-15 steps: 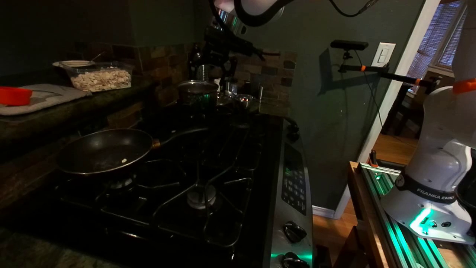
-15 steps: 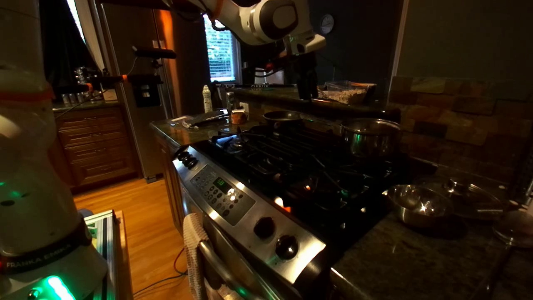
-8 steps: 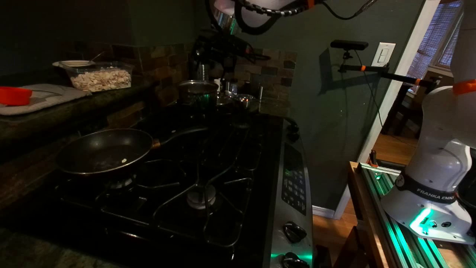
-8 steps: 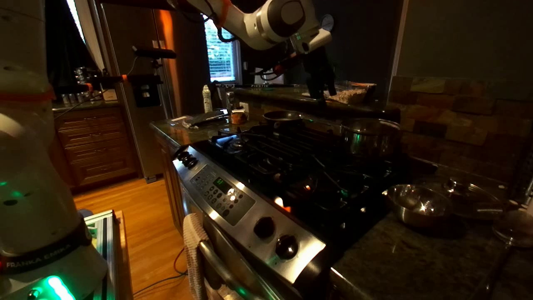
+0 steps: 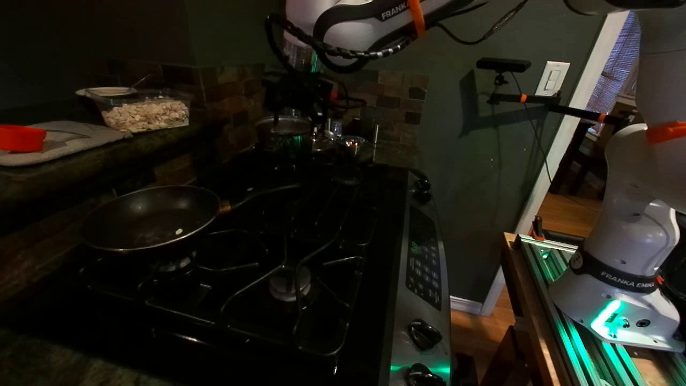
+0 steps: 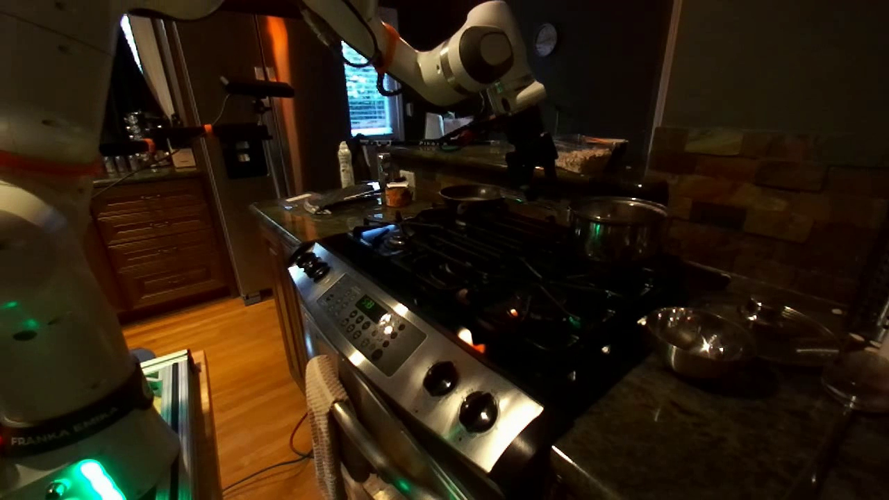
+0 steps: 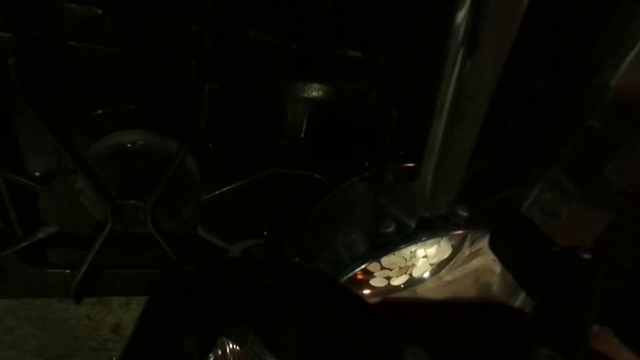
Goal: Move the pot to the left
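The shiny steel pot [image 6: 617, 229] stands on the stove's back burner; it also shows in an exterior view [image 5: 284, 136]. In the wrist view the pot [image 7: 400, 270] holds pale slices, and its long straight metal handle [image 7: 457, 100] points up the picture. My gripper [image 5: 298, 113] is dark and points down, its fingers spread with nothing between them, just above the pot's rim. In an exterior view the gripper [image 6: 533, 179] hangs to the left of the pot, beside its handle side. The wrist view is very dark and hides most of the fingers.
A black frying pan [image 5: 153, 220] sits on the stove [image 5: 289, 321]. A small metal bowl [image 6: 701, 340] and a glass lid [image 6: 785, 330] lie on the counter [image 6: 667, 430]. A clear box of pale slices [image 5: 147, 113] stands on the raised ledge behind the stove.
My gripper has come down and shifted closer to the pot, leftward in an exterior view. It stays open. The pot and frying pan have not moved.
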Motion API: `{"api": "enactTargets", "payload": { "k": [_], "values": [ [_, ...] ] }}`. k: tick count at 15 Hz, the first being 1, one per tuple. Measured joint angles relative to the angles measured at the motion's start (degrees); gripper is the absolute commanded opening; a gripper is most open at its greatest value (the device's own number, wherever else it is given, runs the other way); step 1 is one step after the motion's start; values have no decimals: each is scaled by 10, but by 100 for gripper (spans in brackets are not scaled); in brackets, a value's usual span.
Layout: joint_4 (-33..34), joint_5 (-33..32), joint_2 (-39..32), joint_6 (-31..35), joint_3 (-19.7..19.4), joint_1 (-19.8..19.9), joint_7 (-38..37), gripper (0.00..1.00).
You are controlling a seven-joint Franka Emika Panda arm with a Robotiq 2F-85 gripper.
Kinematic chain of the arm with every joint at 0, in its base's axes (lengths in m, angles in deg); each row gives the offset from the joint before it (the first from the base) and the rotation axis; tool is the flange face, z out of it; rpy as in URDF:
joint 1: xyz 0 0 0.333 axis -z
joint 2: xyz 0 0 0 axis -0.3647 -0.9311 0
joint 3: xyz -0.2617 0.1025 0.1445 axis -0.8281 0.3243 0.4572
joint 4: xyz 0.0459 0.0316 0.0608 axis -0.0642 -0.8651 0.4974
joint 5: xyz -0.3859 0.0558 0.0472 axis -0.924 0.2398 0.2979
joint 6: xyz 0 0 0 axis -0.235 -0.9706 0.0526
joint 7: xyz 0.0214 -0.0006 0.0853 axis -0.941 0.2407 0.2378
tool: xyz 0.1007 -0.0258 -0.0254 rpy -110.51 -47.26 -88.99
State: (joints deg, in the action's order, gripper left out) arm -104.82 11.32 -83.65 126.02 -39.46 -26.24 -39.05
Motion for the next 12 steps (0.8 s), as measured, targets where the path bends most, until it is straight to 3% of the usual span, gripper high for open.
{"api": "enactTargets", "payload": {
  "k": [4, 5, 6, 8, 10, 12],
  "values": [
    [45, 15, -41, -15, 2, -5, 0, 100],
    [56, 19, -51, -17, 2, -5, 0, 96],
    [67, 21, -61, -19, 2, -5, 0, 86],
    [89, 21, -81, -19, 1, -5, 0, 77],
    [109, 21, -100, -19, 0, -5, 0, 53],
    [128, 21, -116, -19, -2, -6, 0, 38]
  ]
}}
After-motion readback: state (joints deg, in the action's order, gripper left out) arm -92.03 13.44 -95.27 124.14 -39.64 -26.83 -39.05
